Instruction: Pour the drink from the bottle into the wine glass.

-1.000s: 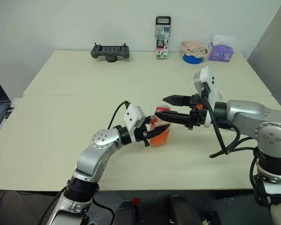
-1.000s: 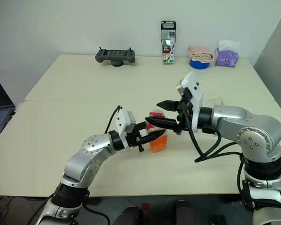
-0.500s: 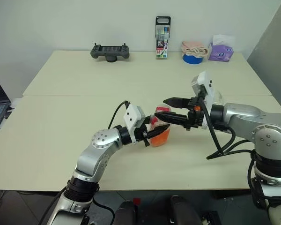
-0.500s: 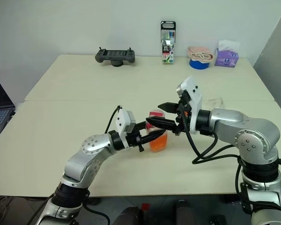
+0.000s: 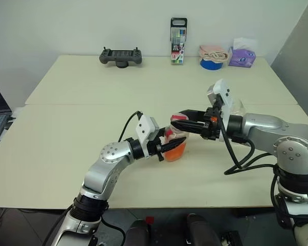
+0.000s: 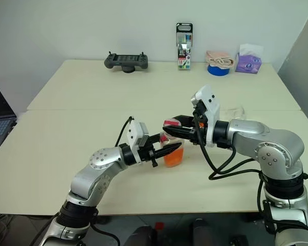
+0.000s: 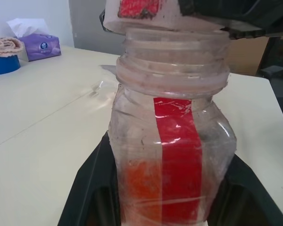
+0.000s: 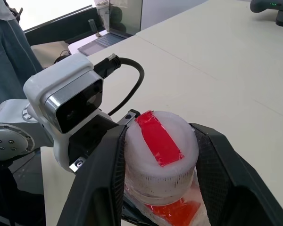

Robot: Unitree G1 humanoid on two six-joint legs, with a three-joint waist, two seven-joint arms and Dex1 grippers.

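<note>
The bottle (image 5: 174,144) stands upright near the middle of the pale surface (image 5: 66,148). It is clear plastic with a strip of red tape down its side. The orange-red drink (image 7: 144,188) fills only the lower part of it.

The left gripper (image 5: 170,147) reaches in from 9 o'clock. Its jaws are closed tight on the body of the bottle, one black finger on each side, as the left wrist view shows.

The right gripper (image 5: 180,121) reaches in from 3 o'clock, a little higher up. Its jaws sit around the white cap (image 8: 159,157), which has a red strip across its top. In the right wrist view the black fingers (image 8: 101,174) press on both sides of the cap. The cap sits on top of the wide neck of the bottle.

The wine glass (image 5: 237,108) is at about 2 o'clock from the bottle, just behind the right arm. It is clear and hard to make out.

At 12 o'clock, along the far edge of the surface, lie a dark game controller (image 5: 120,56), a pack of pens (image 5: 178,34), a blue tape roll (image 5: 211,63) and a purple tissue box (image 5: 242,57).
</note>
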